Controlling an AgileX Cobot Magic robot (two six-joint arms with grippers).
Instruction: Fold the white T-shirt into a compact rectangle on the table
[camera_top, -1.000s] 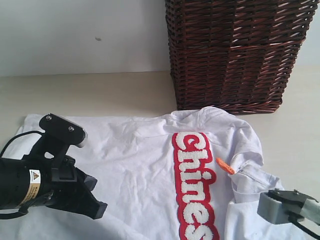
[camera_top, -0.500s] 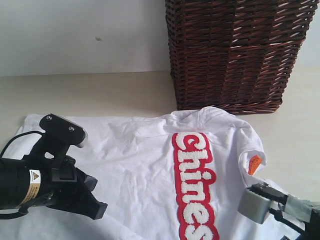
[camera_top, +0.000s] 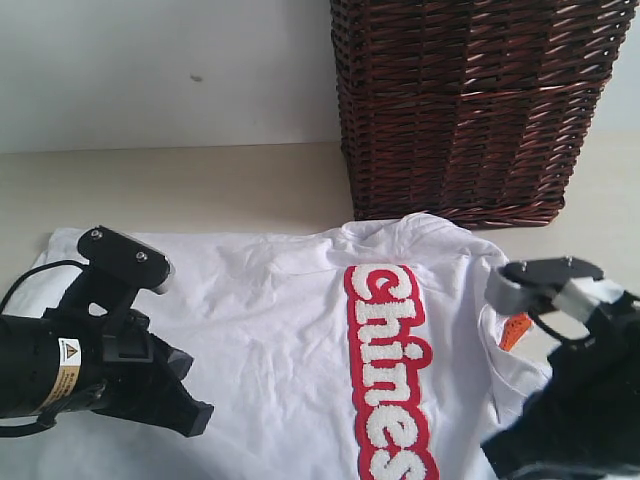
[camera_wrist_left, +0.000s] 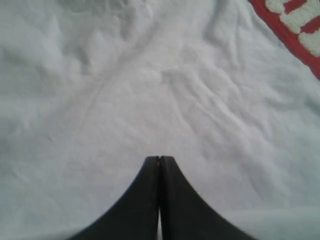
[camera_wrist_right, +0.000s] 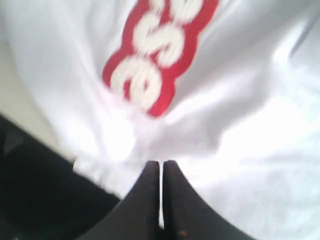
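Exterior view: white T-shirt (camera_top: 290, 330) on table (camera_top: 200, 190)

The left arm (camera_top: 60, 375) sits low at the near left, and the left pincer (camera_wrist_left: 160, 160) is closed, tips touching. The right arm (camera_top: 585, 385) is at the near right, the right pincer (camera_wrist_right: 161, 164) likewise closed.

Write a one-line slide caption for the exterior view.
A white T-shirt lies on the table before a dark wicker basket.
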